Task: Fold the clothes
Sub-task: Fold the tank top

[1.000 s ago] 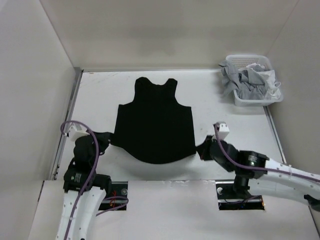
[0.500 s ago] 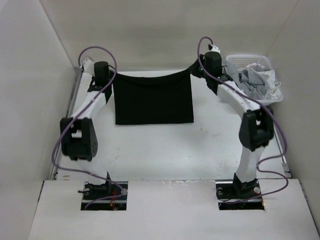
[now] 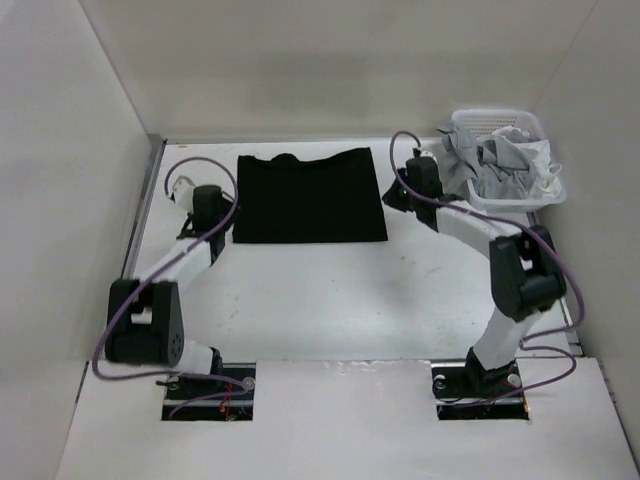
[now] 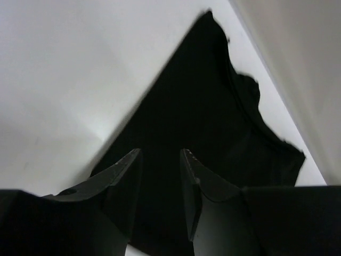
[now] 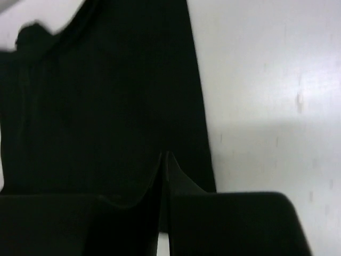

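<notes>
On table [image 3: 300, 300], T-shirt [image 3: 310, 198] sleeves seemingly hidden.

The T-shirt [image 3: 310, 197] lies on the tabletop [image 3: 330, 290] near the back. The basket [image 3: 512, 201] sits to its right, in the corner.

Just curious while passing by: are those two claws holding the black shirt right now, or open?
Left gripper: open, at the left edge of the black T-shirt, holding nothing.
Right gripper: nearly shut; any grip on the T-shirt cannot be told.
</notes>
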Available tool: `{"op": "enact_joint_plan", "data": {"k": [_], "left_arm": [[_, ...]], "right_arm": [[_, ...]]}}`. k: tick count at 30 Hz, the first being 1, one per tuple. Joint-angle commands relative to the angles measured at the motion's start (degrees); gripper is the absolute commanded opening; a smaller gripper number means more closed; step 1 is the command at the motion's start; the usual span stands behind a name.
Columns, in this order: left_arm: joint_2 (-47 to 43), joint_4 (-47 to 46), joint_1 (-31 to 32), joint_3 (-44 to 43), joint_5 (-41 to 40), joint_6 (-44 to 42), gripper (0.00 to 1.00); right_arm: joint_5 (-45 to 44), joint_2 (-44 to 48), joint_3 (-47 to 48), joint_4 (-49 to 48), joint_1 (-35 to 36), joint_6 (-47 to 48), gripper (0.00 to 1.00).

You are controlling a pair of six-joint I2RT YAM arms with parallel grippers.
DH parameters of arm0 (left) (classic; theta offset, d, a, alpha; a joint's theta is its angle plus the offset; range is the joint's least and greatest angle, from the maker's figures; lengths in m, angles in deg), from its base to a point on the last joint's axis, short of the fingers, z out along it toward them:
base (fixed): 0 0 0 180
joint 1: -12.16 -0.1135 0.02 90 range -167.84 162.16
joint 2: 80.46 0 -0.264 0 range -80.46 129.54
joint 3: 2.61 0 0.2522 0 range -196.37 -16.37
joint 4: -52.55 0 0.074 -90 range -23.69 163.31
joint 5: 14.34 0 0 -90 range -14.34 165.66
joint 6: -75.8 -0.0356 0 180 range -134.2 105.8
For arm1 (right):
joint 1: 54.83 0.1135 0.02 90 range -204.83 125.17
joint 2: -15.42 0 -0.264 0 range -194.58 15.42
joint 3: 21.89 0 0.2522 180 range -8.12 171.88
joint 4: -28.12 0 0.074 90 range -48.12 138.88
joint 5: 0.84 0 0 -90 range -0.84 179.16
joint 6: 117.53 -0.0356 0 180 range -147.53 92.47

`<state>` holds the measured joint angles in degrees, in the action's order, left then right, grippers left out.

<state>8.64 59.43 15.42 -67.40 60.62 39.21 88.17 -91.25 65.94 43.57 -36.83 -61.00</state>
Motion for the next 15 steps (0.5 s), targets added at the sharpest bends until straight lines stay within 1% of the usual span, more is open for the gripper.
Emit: {"op": "enact_joint_plan", "data": {"k": [1, 2, 4, 6, 8, 12, 15], "left_arm": [[-11.46, -4.11, 0.99, 11.97, -0.25, 3.54, 0.32], [-14.02, -3.76, 0.47, 15.22, 0.97, 3.63, 0.32], [-17.89, -3.5, -1.2, 20.68, 4.13, 4.07, 0.37], [-19.05, -3.41, -2.34, 23.59, 8.43, 5.03, 0.38], [-18.27, -4.11, -3.13, 25.35, 12.57, 5.83, 0.39], [-14.32, -10.07, -3.49, 27.29, 15.04, 7.14, 0.4], [-12.64, -12.98, -4.19, 27.64, 15.32, 8.37, 0.37]], "right_arm": [[-0.85, 11.99, -11.79, -12.57, 2.87, -2.11, 0.06], [-0.94, 14.36, -15.84, -14.33, 3.22, -2.82, 0.05], [-1.03, 18.41, -22.27, -17.06, 3.75, -3.96, 0.05], [-1.03, 21.14, -26.32, -18.21, 4.28, -4.84, 0.07], [-1.03, 22.82, -28.88, -18.66, 4.37, -5.11, 0.09], [-0.77, 24.23, -31.52, -19.09, 4.37, -4.76, 0.1], [-0.94, 24.23, -32.4, -19.27, 4.45, -5.02, 0.14]]}}
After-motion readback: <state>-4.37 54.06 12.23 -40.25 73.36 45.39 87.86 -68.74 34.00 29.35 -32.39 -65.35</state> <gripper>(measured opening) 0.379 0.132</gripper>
